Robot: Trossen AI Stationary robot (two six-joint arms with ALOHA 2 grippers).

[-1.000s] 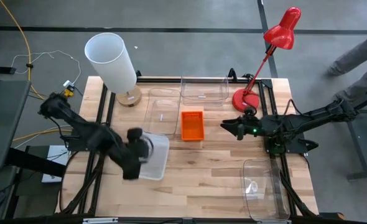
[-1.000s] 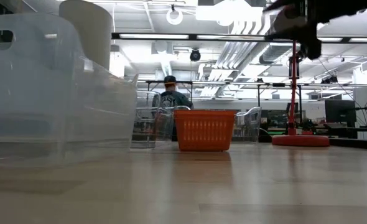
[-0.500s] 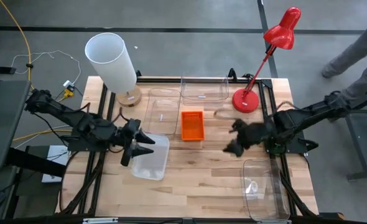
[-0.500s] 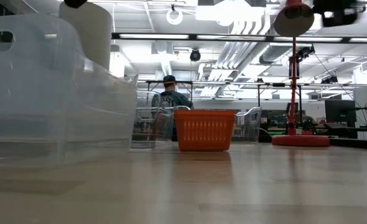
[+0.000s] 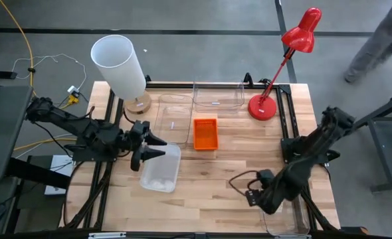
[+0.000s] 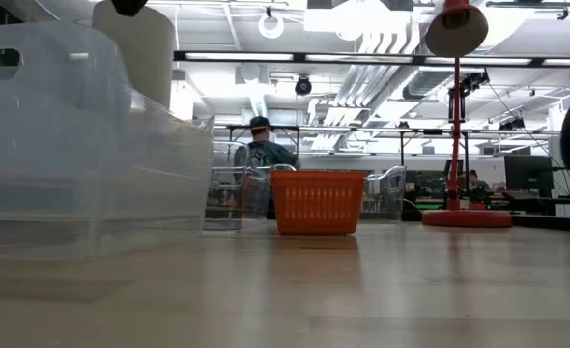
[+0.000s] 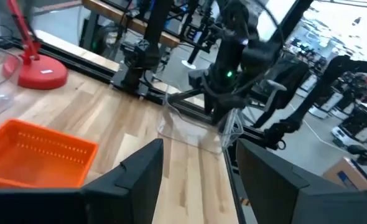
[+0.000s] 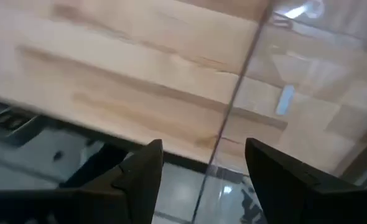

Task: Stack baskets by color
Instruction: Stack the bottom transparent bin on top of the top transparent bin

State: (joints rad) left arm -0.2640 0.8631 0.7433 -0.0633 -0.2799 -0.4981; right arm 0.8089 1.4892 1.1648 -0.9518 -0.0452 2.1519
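1. The left gripper (image 5: pixel 157 147) hangs with its dark fingers spread and empty over the 12 o'clock end of a clear, round-cornered plastic bin (image 5: pixel 161 171) at the table's 9 o'clock side.
2. The right gripper (image 5: pixel 249 197) also stands open, holding nothing, just beside the rim of a second clear bin (image 5: pixel 288 222) at about 5 o'clock; its wrist view shows that bin's thin see-through wall (image 8: pixel 233 106) over pale wood grain.
3. The orange basket (image 5: pixel 205 133), rectangular with perforated mesh walls, sits near the table's centre, touching nothing.
4. Two more clear bins lie toward 12 o'clock: one (image 5: pixel 173 118) just beside the orange basket, another (image 5: pixel 218 94) behind it.
5. The left arm reaches in high from 9 o'clock; the right arm folds back from 3 o'clock toward the near edge.
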